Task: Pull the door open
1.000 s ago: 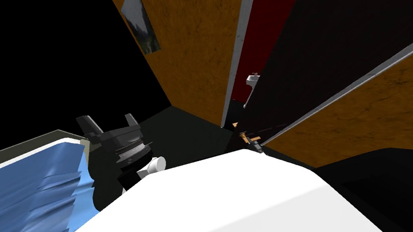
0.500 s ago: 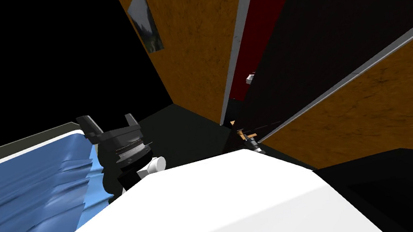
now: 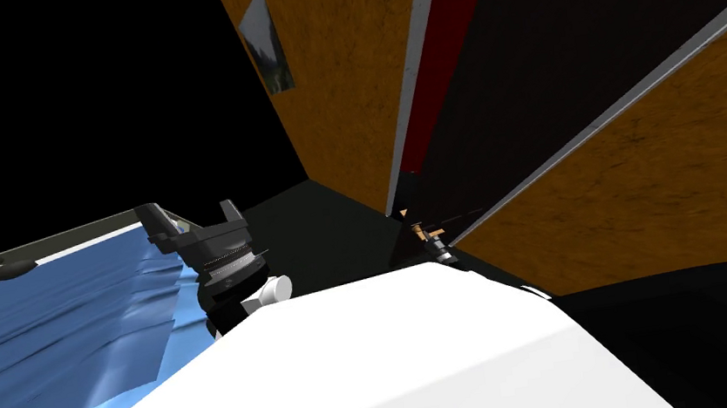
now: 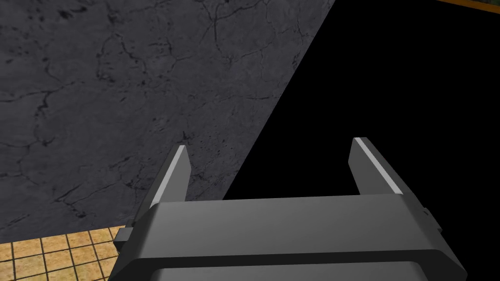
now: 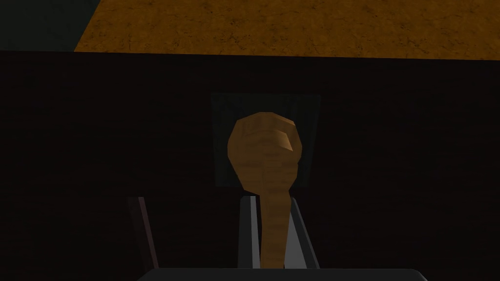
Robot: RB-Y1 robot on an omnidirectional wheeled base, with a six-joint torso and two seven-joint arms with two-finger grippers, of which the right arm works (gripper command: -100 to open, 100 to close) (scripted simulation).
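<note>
Right gripper [image 5: 271, 201] is closed on the brown handle [image 5: 264, 146] of the dark door [image 3: 562, 56], just right of and below the centre of the head view. Left gripper [image 4: 267, 144] is open. I judge the pull is in hand; next, draw back along the door's arc without loosening the grip.

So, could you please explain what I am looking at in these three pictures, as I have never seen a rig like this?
It is a simulated robot with two arms, in a house. The wide picture comes from a camera on its head, looking steeply down. The other two come from cameras on its hands, each looking along its gripper. The left gripper is open and holds nothing; in the head view it hangs near a blue rumpled cover. The right gripper is shut on the brown lever handle of a very dark door, set in an orange-brown wall.
</note>
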